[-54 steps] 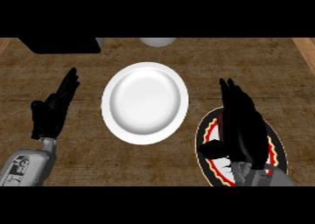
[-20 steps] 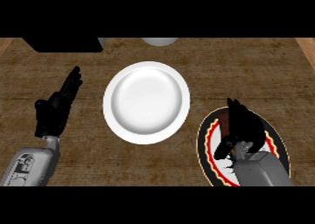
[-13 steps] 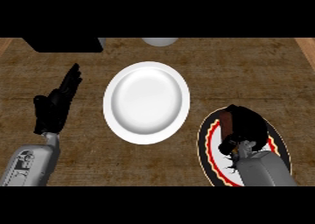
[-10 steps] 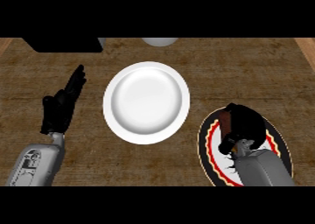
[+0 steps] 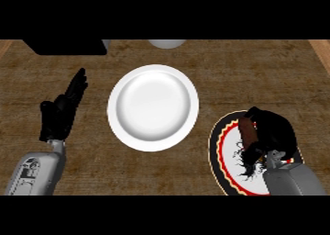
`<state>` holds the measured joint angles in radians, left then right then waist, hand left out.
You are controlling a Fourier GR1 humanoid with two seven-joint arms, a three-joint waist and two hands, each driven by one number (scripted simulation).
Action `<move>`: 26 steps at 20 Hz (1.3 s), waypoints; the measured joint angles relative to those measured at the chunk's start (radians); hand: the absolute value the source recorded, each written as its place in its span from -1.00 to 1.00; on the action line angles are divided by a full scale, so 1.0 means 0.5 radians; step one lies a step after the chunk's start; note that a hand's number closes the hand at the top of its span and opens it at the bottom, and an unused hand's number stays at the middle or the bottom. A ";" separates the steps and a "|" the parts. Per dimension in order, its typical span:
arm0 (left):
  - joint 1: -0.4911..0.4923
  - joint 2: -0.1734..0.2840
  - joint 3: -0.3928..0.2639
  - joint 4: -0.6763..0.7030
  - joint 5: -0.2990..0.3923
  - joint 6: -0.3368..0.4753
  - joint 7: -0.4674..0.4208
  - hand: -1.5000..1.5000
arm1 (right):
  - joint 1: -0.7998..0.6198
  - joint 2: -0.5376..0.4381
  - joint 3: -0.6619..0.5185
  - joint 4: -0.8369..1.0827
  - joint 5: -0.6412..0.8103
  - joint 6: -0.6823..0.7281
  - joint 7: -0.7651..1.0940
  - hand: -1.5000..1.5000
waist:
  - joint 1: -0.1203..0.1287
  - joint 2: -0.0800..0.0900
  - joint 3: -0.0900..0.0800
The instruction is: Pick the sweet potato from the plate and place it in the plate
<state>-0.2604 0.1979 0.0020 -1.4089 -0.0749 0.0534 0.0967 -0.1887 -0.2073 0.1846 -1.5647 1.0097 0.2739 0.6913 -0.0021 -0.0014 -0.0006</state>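
Sweet potato [image 5: 247, 130] shows only as a narrow reddish-brown sliver at the left edge of the right hand [image 5: 269, 135], whose black fingers are curled over and round it — most of the vegetable is hidden under them. It sits over the dark plate [image 5: 224, 151], a round plate with a black rim, a thin red and yellow ring and a pale centre; its lower part is cut off by the view's edge and much of its right side is covered by the hand and grey forearm. Whether the potato rests on the plate or is lifted just clear of it cannot be told. Farther up and to the left lies the white plate [image 5: 153, 107], smooth and glossy with nothing in it, apart from the dark one. Left of it the left hand [image 5: 61, 110] rests open, fingers straight and pointing away. All stand on the rough brown wood-grain counter [image 5: 262, 78]. At the far edge a black block [image 5: 65, 47] and a pale rounded object [image 5: 166, 43] are both cut off — too little shows to name them.
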 measured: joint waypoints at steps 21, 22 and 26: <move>0.021 0.004 0.028 0.004 -0.028 -0.037 -0.020 0.00 | -0.164 -0.155 -0.101 -0.772 -0.364 -0.243 -0.813 1.00 | 0.008 0.000 0.001; 0.024 0.001 0.030 0.003 -0.024 -0.043 -0.029 0.00 | -0.202 -0.106 -0.061 -0.761 -0.362 -0.233 -0.785 1.00 | 0.011 0.001 0.000; 0.016 -0.004 0.030 -0.026 -0.024 -0.056 -0.007 0.00 | -0.434 0.094 0.053 -0.569 -0.340 -0.196 -0.655 1.00 | 0.022 0.003 0.000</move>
<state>-0.2526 0.1961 0.0172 -1.4218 -0.0869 0.0252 0.0933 -0.4056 -0.1604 0.2109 -1.8491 0.8395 0.1756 0.3639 0.0090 0.0001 -0.0006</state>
